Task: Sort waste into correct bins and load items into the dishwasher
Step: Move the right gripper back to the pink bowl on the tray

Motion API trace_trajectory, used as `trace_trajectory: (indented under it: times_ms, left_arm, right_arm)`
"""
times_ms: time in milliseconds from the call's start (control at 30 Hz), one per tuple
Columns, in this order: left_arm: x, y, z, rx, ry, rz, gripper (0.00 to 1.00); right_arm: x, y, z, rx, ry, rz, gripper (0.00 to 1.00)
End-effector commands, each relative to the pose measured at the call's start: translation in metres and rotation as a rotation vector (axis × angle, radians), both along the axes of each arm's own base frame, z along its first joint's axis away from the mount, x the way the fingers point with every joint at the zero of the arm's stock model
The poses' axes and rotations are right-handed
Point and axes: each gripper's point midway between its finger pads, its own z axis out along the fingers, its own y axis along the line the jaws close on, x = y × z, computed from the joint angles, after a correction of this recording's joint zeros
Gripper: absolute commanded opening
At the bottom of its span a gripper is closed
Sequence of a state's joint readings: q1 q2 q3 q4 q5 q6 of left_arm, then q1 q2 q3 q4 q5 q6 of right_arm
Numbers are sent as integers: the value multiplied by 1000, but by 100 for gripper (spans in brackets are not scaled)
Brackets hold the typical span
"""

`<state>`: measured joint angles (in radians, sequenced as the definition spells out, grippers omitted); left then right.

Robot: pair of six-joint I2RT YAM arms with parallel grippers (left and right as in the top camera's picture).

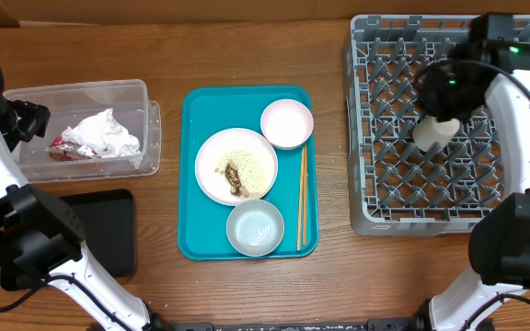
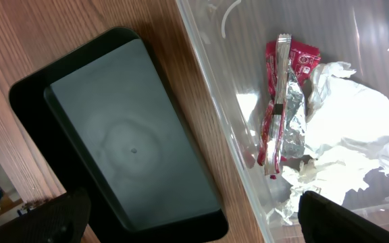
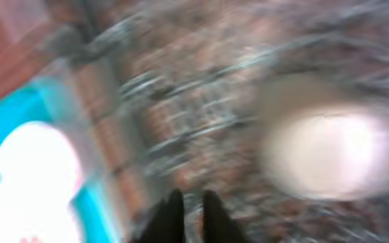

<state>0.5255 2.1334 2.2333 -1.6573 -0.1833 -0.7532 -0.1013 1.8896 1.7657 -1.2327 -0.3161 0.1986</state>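
Crumpled white napkins (image 1: 104, 133) and a red wrapper (image 2: 283, 88) lie in the clear tub (image 1: 145, 92). The black tray (image 1: 109, 230) sits in front of it. The plate (image 1: 236, 165) with rice and brown scraps, the pink bowl (image 1: 287, 123), the grey bowl (image 1: 255, 227) and the chopsticks (image 1: 302, 198) rest on the teal tray. The white cup (image 1: 433, 133) lies in the grey dish rack (image 1: 375, 184). My left gripper (image 1: 28, 118) is open and empty beside the tub's left end, over the black tray in its wrist view (image 2: 191, 209). My right gripper (image 1: 442, 103) hovers over the rack beside the cup; its wrist view (image 3: 192, 202) is blurred, with the fingers close together and empty.
The teal serving tray (image 1: 196, 239) lies in the table's middle between the tub and the rack. My left arm shows at the far left edge. Both arm bases stand at the front edge.
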Motion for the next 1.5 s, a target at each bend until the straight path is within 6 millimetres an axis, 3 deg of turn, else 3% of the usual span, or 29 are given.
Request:
trace_trajectory:
  times_ms: [0, 33, 67, 100, 133, 333, 467, 600, 733, 867, 1033, 1133, 1267, 1467]
  left_arm:
    - [-2, -2, 15, 20, -36, 8, 100]
    - [-2, -2, 15, 20, -36, 8, 100]
    - [-2, -2, 15, 20, -36, 8, 100]
    - [-2, -2, 15, 20, -36, 8, 100]
    - [-2, -2, 15, 20, -36, 8, 100]
    - [-2, -2, 15, 20, -36, 8, 100]
    - [-2, -2, 15, 20, -36, 7, 100]
    - [-2, -2, 15, 20, -36, 8, 100]
    - [-2, -2, 15, 20, -36, 8, 100]
    - [-2, -2, 15, 20, -36, 8, 100]
    - [-2, -2, 15, 20, -36, 8, 100]
    - [-2, -2, 15, 20, -36, 8, 100]
    - [-2, -2, 15, 20, -36, 8, 100]
    - [-2, -2, 15, 20, -36, 8, 100]
  right_arm:
    - [-8, 94, 59, 275, -202, 366, 47]
    - [-8, 104, 58, 264, -210, 390, 59]
    - [-7, 115, 57, 242, -222, 419, 81]
    - [-6, 123, 56, 215, -236, 441, 94]
    - [-2, 132, 54, 173, -248, 448, 96]
    - [27, 172, 46, -58, -332, 272, 94]
    - [41, 202, 38, -137, -399, 230, 78]
    - [50, 241, 9, -127, -414, 259, 78]
    - [54, 271, -38, -101, -357, 235, 75]
    - [54, 276, -72, -137, -306, 174, 72]
    - [52, 278, -96, -218, -300, 150, 72]
    - [50, 284, -106, -227, -296, 160, 71]
    - [46, 289, -109, -233, -294, 170, 56]
    - [43, 288, -118, -268, -287, 121, 54]
